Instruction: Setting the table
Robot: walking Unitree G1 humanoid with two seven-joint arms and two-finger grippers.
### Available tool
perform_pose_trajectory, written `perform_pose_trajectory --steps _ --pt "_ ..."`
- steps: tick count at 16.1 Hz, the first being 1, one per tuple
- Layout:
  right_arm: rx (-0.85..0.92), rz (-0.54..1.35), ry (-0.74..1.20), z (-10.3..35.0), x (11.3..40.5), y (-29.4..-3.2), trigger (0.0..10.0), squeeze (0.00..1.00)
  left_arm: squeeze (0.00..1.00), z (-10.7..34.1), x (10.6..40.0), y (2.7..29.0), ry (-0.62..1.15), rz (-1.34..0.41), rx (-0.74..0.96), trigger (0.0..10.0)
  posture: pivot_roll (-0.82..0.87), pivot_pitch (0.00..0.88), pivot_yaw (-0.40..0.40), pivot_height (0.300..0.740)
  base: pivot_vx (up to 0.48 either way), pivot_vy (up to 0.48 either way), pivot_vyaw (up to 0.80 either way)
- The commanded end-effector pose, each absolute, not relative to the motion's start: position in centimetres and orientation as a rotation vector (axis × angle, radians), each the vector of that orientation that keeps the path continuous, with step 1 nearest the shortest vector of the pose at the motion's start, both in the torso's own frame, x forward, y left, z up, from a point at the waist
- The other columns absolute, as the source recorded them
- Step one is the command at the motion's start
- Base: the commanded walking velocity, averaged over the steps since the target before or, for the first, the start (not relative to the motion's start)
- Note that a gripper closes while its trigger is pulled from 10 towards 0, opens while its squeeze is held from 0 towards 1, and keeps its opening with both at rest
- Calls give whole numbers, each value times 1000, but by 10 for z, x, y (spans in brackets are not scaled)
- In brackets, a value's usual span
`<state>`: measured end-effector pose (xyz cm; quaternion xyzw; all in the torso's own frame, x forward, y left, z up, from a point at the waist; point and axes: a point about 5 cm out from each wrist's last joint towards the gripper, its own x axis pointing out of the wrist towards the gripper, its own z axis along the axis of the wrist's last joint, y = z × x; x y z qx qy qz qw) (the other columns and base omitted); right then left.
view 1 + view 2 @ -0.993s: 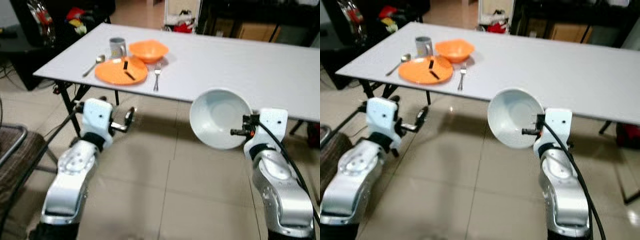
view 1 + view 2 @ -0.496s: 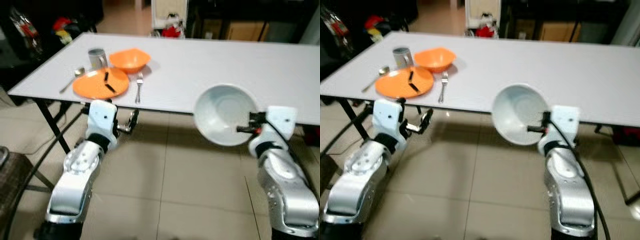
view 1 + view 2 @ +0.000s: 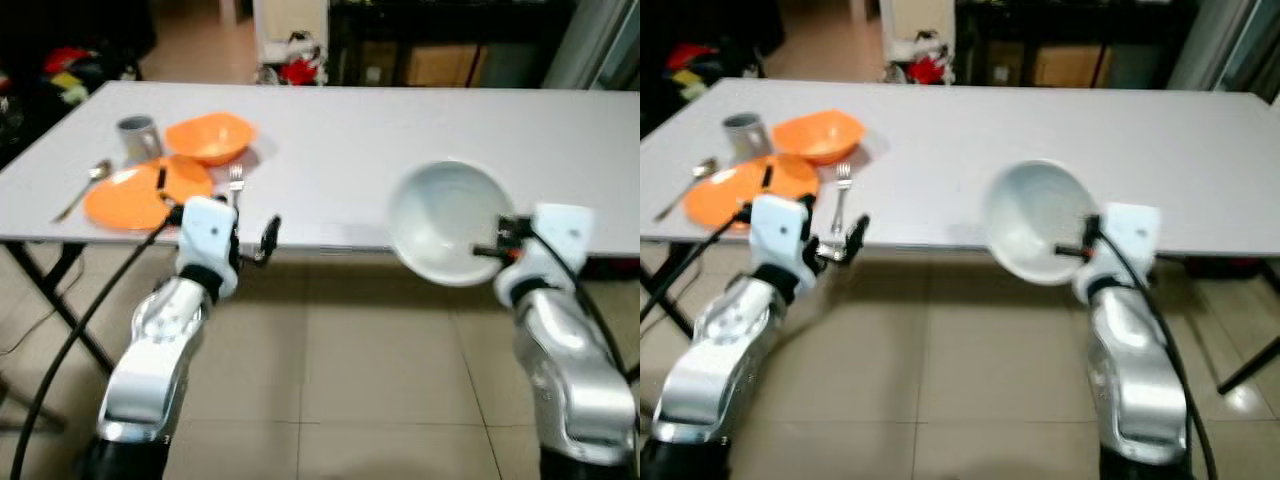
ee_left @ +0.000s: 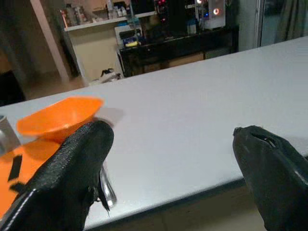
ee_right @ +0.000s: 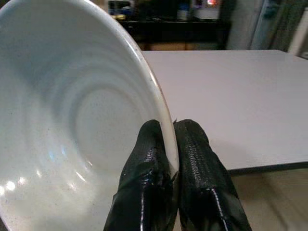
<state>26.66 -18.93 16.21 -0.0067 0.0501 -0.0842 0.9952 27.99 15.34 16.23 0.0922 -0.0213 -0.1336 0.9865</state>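
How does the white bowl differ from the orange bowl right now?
The white bowl is tipped on edge, pinched at its rim by the right hand; the orange bowl sits upright on the table. The white bowl looks larger and rounder. Both are empty.

Right claw (image 3: 1072, 249) level with the near edge of the surface (image 3: 400, 130), clamped on the rim of a bowl (image 3: 445, 235) that stands tilted on edge to its left. Left claw (image 3: 262, 238) well apart to the left, fingers spread, just before the same edge. Beyond that claw, on the surface: fork (image 3: 236, 180), plate (image 3: 130, 196) further left, second bowl (image 3: 209, 138) and cup (image 3: 138, 137) behind, spoon (image 3: 85, 184) leftmost.
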Motion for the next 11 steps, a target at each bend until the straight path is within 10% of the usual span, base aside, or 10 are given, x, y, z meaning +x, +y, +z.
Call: perform_pose_trajectory --steps 1,11 --pt "12 -108 54 170 271 -174 10000 0 0 162 280 163 -33 -242 191 10000 89 0 5 740 368 0 0" --pt "3 -17 64 171 271 -160 10000 0 0 157 282 162 -24 -219 177 10000 60 0 8 740 370 0 0"
